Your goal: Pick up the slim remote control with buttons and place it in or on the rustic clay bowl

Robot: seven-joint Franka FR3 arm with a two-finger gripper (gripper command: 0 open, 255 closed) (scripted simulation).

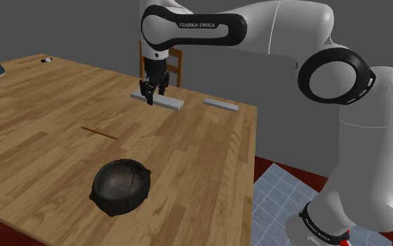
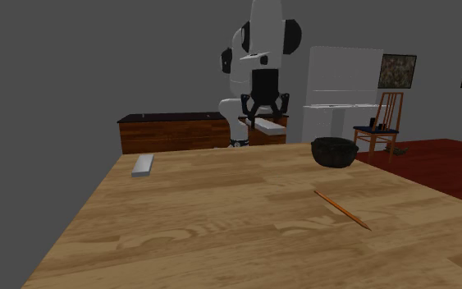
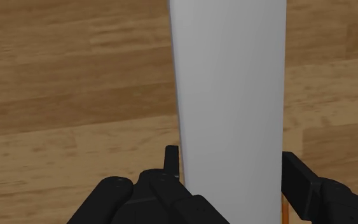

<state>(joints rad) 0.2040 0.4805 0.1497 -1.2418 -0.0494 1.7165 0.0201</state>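
Dark bowl [image 1: 121, 201] sits on the near end of the tabletop [image 1: 41, 140]. Thin pencil [image 1: 99, 131] lies mid-table, well apart from it. Further back, gripper [image 1: 153, 93] points down, jaws part-spread and pinching the plain grey remote [image 1: 172, 103] across its width, one on each long edge. Second exterior view: remote hangs clear of the wood. Another grey slab [image 1: 220, 105] lies near it, toward the shoulder view's right.

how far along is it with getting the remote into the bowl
Done: the fingers are clasped on the grey remote, and the second exterior view shows it raised off the table. In hand: the lift. Left: carrying it to the dark bowl and releasing it there.
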